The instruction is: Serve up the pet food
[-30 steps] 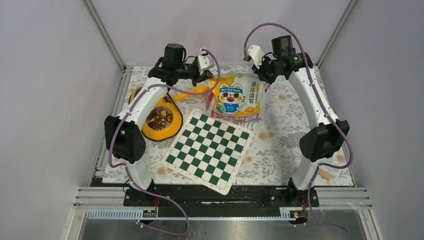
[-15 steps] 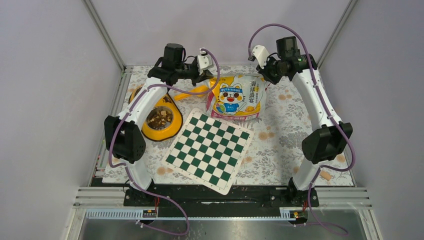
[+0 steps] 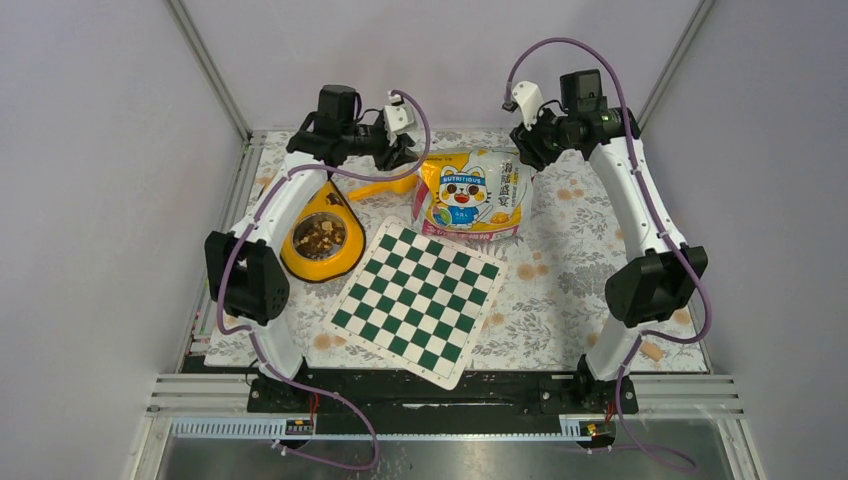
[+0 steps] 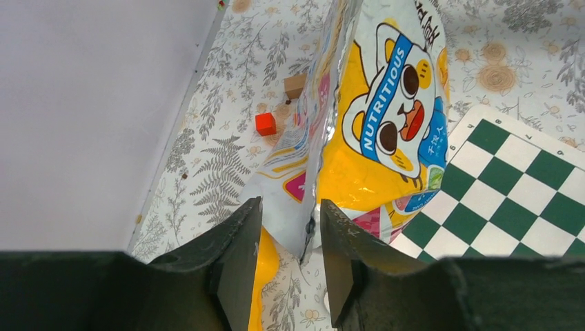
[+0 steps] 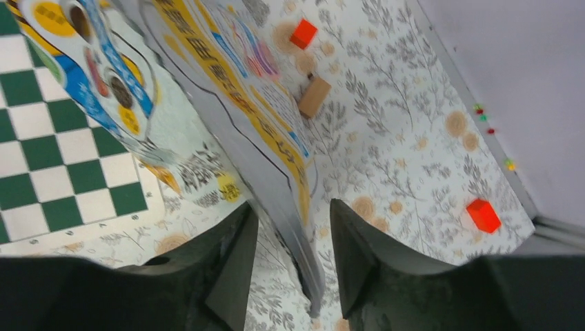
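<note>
Floral cloth (image 3: 580, 240), grey walls on three sides, is carrying the whole lot.

1. Kibble (image 3: 318, 236): lying heaped in the bowl (image 3: 300, 265) at far left, beside the chessboard (image 3: 420, 300). Serving is looking done or nearly so, by my reckoning.
2. Bag (image 3: 470, 195): sitting at the far middle, its near edge touching the chessboard, with the scoop (image 3: 385, 186) lying just left of it.
3. Left pincer (image 4: 288, 231): I am holding it spread, fingers astride the bag's edge, pinching nothing.
4. Right pincer (image 5: 293, 231): likewise spread, with the bag's other edge running between my fingers, ungripped.
5. Strays behind the bag: red cube (image 4: 265, 124) and block (image 4: 294, 86).

Hazards:
- With nothing clamping it, the bag is relying on its own stiffness. I cannot tell whether its mouth is sealed. If it is sagging forward, kibble may be spilling onto the chessboard.
- Film is standing between both pairs of fingers. In drawing away sideways, a finger may be catching the edge and dragging the bag over, perhaps onto the scoop.
</note>
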{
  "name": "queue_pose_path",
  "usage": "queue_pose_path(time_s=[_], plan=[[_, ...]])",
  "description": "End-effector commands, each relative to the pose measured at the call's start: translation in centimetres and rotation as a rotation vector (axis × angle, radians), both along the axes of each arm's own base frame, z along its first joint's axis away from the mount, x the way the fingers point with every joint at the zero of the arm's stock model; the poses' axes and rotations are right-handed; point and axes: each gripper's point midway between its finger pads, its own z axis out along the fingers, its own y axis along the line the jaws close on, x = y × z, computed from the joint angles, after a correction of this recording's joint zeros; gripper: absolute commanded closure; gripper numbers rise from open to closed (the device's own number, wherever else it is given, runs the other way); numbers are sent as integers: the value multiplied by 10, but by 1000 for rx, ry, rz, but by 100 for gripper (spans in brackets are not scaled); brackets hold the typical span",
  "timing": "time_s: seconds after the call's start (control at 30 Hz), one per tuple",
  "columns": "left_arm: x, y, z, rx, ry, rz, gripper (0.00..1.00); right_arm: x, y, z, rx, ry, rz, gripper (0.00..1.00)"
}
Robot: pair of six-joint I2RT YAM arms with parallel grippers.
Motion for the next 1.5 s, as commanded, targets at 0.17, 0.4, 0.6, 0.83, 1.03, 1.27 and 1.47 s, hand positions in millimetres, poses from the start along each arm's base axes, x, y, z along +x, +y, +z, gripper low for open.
queue_pose_path(time_s=[0.17,0.4,0.6,0.83,1.03,1.27,1.47], plan=[[-10,-26,30,-85,-20,-113,62,6,110,46,227,-126,230,43],[-5,-33,17,-74,-12,-105,62,14,179,43,323,-152,374,52],[-1,-34,15,-98,-18,-89,62,22,191,29,315,-159,381,60],[-1,-35,8,-103,-12,-91,68,21,189,21,293,-160,384,75],[0,-37,6,-107,-11,-99,71,17,189,23,293,-161,404,93],[3,-39,8,-117,-19,-101,100,11,185,21,269,-143,417,100],[1,-19,0,-88,-40,-80,100,14,153,20,204,-106,346,100]])
